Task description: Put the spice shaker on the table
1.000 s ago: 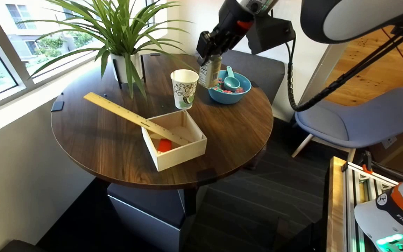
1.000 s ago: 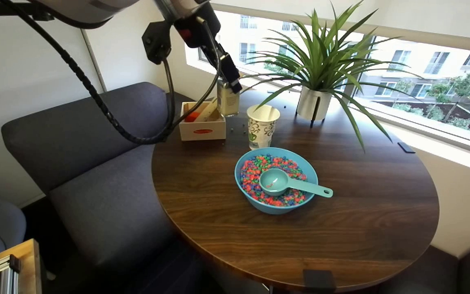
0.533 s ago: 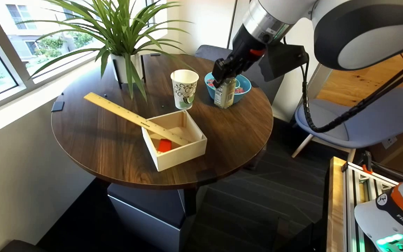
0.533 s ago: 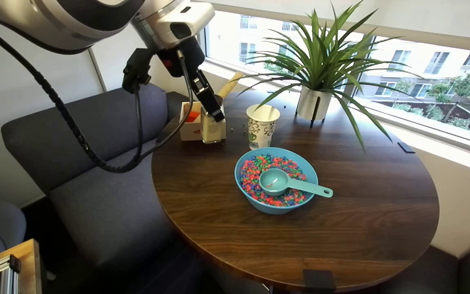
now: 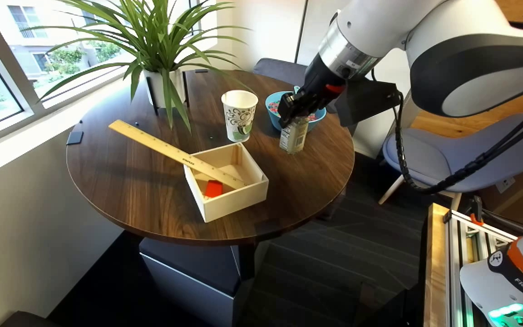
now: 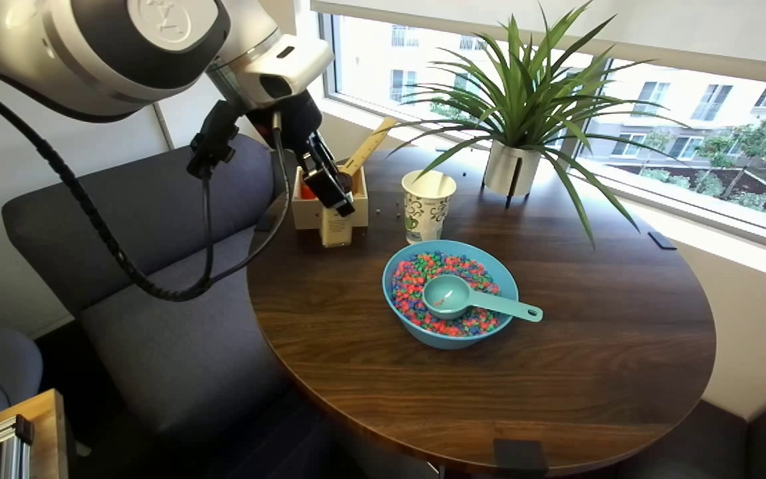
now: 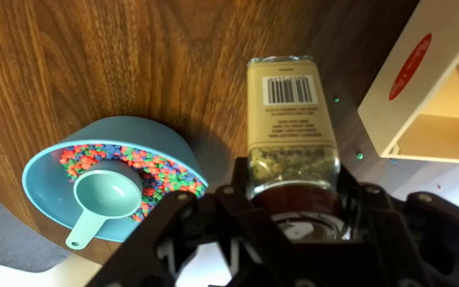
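The spice shaker (image 5: 293, 137) is a small clear jar with a cream label, a greenish-brown filling and a dark red cap. My gripper (image 5: 290, 119) is shut on its cap end; the fingers stand on both sides of it in the wrist view (image 7: 293, 171). The shaker (image 7: 287, 111) points base away from the gripper. In an exterior view the shaker (image 6: 336, 231) hangs low over the dark brown round table (image 6: 556, 386), in front of the wooden box. I cannot tell whether its base touches the tabletop. In an exterior view it leans slightly.
A blue bowl (image 6: 446, 342) of coloured bits with a teal scoop (image 6: 448, 297) stands near the shaker. A paper cup (image 5: 239, 119) and a light wooden box (image 5: 236, 202) with a ruler (image 5: 166, 149) and red item (image 5: 214, 188) are close by. A potted plant (image 6: 509, 169) is by the window.
The gripper and the shaker it holds have moved down toward the tabletop, coming past the bowl and box. Over the last half second they sank only a little. The other objects have not moved.
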Robot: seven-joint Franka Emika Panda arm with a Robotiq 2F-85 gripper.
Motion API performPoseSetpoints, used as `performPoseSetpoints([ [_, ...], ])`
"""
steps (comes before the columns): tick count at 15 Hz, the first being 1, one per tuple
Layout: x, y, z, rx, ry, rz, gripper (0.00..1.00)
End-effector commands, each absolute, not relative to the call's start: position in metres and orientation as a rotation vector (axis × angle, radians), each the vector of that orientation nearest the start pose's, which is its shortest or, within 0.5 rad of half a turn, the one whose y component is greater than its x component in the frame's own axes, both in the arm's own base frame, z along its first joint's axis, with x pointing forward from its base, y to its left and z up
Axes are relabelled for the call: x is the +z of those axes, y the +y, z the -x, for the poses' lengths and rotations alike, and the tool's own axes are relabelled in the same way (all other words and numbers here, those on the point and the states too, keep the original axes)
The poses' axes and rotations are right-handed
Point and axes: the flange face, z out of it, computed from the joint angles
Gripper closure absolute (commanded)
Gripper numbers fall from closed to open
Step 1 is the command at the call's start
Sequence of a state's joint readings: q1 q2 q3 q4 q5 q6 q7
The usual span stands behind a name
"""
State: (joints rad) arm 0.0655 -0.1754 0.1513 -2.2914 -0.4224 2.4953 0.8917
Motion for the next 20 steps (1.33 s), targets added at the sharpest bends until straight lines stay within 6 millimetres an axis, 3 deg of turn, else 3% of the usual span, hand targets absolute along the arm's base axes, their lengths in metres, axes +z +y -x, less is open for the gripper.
performPoseSetpoints([
  [1,0.458,0.115,-0.506,-0.98,0.617,3.056,0.76],
  [5,0.446,0.106,-0.507,-1.024,0.6,3.143,0.76],
  [10,0.422,0.125,-0.498,-0.933,0.639,3.137,0.76],
  [15,0.405,0.126,-0.494,-0.903,0.697,3.152,0.76],
  [16,0.403,0.126,-0.493,-0.892,0.711,3.153,0.26],
  [17,0.404,0.127,-0.493,-0.887,0.716,3.15,0.25],
  [20,0.417,0.125,-0.493,-0.897,0.736,3.134,0.05],
])
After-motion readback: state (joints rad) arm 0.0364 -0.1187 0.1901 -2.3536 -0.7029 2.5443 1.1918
